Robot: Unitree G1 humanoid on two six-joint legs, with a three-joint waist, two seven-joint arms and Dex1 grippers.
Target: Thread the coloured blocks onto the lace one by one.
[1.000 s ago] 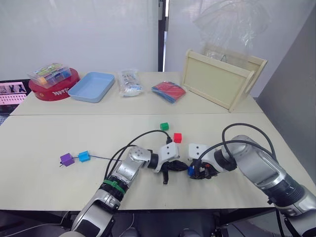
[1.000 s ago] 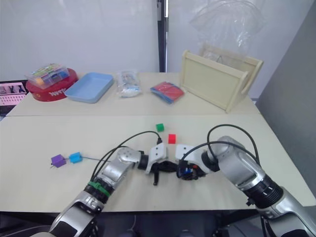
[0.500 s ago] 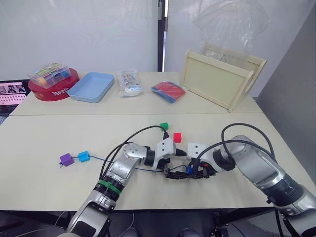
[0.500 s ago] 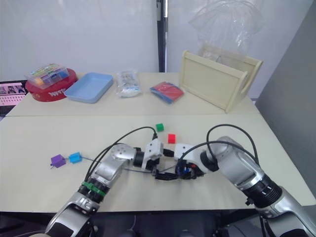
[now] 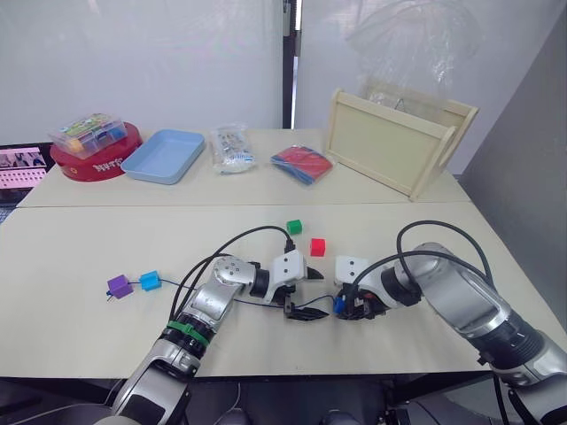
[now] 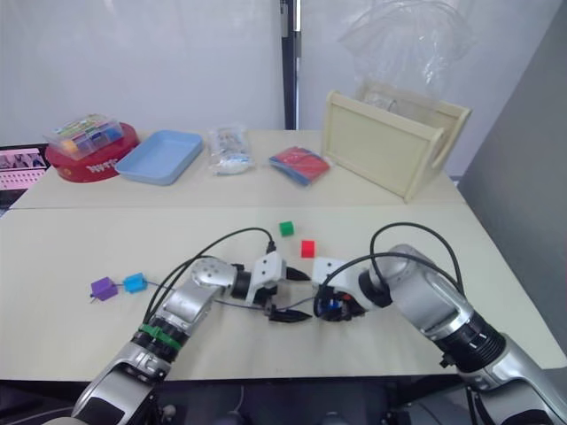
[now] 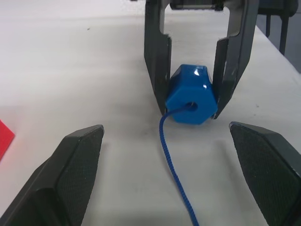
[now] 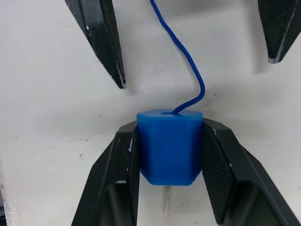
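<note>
Dark blue block [image 8: 170,146]: faceted plastic, centre hole, lace [image 7: 175,164] entering the hole. Clamped between both fingers of the right gripper [image 8: 169,188], on the table [image 5: 89,248] near its front edge, just right of the left gripper [image 5: 301,312].

Lace: thin dark blue cord, running left along the table to the light blue block [image 5: 150,281] and purple block [image 5: 120,286], both already threaded, close to each other.

Green block [image 5: 294,227] and red block [image 5: 317,246]: loose on the table, near each other, behind the grippers.

Left gripper: fingers spread wide, empty, tips facing the dark blue block, lace lying between them.
</note>
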